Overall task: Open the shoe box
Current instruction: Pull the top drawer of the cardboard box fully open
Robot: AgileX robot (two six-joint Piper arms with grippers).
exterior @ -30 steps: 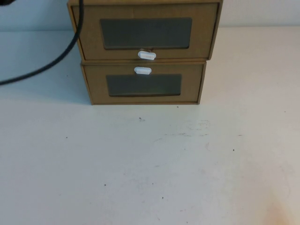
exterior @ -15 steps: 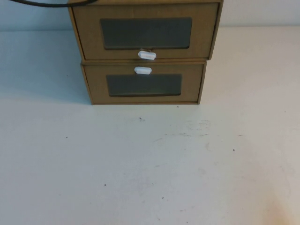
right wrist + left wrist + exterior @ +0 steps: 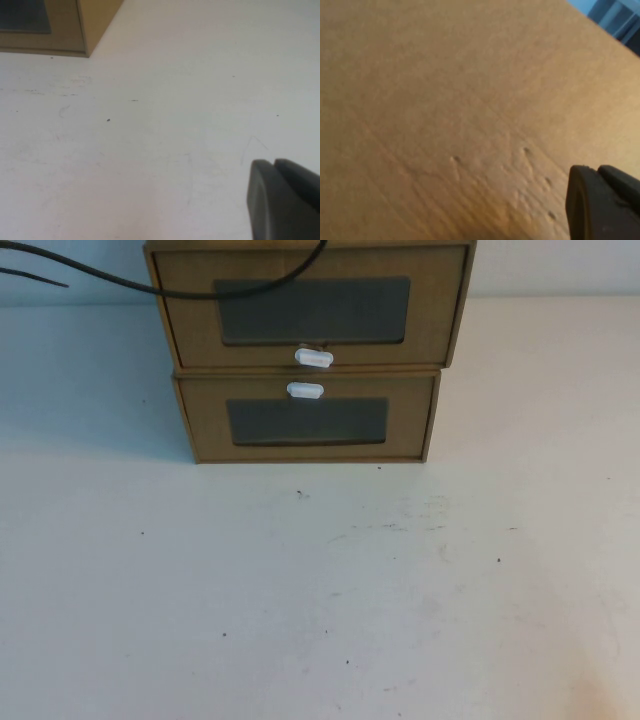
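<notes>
My left gripper (image 3: 597, 172) showed only as two dark fingertips pressed together, cut off at a corner of its wrist view. It hung close over blurred brown cardboard (image 3: 445, 100); which box that was I could not tell. My right gripper (image 3: 274, 164), likewise closed and cropped to its tips, hung over the table (image 3: 175, 100) right of the boxes, where just a box corner (image 3: 97, 22) entered the frame. From the high camera both grippers were out of sight; a black cable (image 3: 200, 295) came in at the left edge and ran off at the far edge. The upper shoe box (image 3: 428, 310) lost its top to that far edge, and I could make out nothing behind its dark window (image 3: 312, 310).
</notes>
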